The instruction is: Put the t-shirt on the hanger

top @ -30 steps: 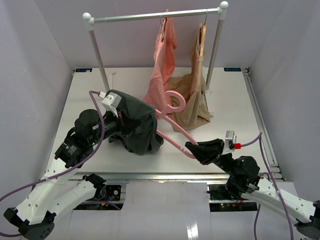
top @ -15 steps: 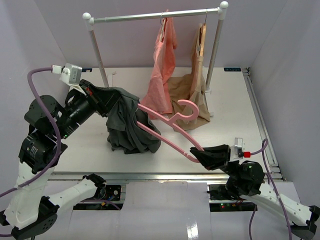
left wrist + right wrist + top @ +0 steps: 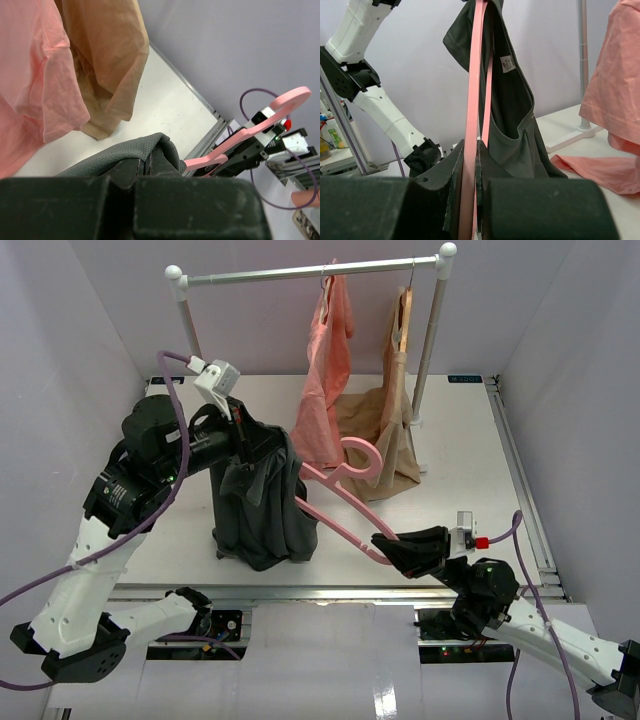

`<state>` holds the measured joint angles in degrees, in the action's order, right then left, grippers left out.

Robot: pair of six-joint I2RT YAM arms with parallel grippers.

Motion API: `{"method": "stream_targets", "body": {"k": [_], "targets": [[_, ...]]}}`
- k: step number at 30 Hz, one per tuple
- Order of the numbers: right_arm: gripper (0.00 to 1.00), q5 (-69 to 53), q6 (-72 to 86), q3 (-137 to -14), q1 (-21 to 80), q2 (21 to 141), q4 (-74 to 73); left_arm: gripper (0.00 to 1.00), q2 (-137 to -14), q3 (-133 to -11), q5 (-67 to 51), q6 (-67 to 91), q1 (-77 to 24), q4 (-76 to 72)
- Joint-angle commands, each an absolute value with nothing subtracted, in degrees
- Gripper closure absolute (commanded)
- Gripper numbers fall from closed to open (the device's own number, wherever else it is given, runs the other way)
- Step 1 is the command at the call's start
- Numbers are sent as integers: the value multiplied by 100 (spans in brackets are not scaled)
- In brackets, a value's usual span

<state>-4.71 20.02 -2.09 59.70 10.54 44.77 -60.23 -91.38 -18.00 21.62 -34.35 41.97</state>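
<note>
Holding, left pincer [image 3: 268, 443]: clamped shut on the t-shirt's [image 3: 258, 510] top edge, which hangs over the tabletop [image 3: 460, 450].
Right pincer [image 3: 469, 165]: closed on the hanger's [image 3: 474, 75] near end.
Hanger: tilted up, far end at the t-shirt.

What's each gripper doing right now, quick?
Left gripper: closed, holding the t-shirt.
Right gripper: closed, holding the hanger.
</note>
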Motion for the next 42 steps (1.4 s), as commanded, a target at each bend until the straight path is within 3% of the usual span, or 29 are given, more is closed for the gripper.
{"method": "stream_targets", "body": {"k": [1,12,14,16,26,30,34,42], "targets": [[92,-362,1880,497,5977,1454,5568,99,-6127,-9084,-2298,1581,-3454,4648],[92,-587,1995,634,5985,2651,6964,98,-6094,-9143,-2856,1162,-3454,5117],[92,-554,1995,654,5985,2592,7017,88,-5995,-9175,-2856,1064,-3454,5143],[92,-538,1933,658,5977,2554,7110,70,-5954,-9293,-2757,964,-3454,5218],[92,-649,1958,1010,5977,1614,7294,37,-5989,-9482,-2325,522,-3454,5525],[92,-612,1837,951,5977,1348,6764,31,-6218,-9611,-1592,-45,-3523,5774],[92,-484,1829,1030,5977,1165,6442,21,-6661,-10285,-2275,-369,-3647,6136],[92,-419,1862,1115,5977,553,5967,20,-6456,-10447,-2427,-363,-3647,5467]]}}
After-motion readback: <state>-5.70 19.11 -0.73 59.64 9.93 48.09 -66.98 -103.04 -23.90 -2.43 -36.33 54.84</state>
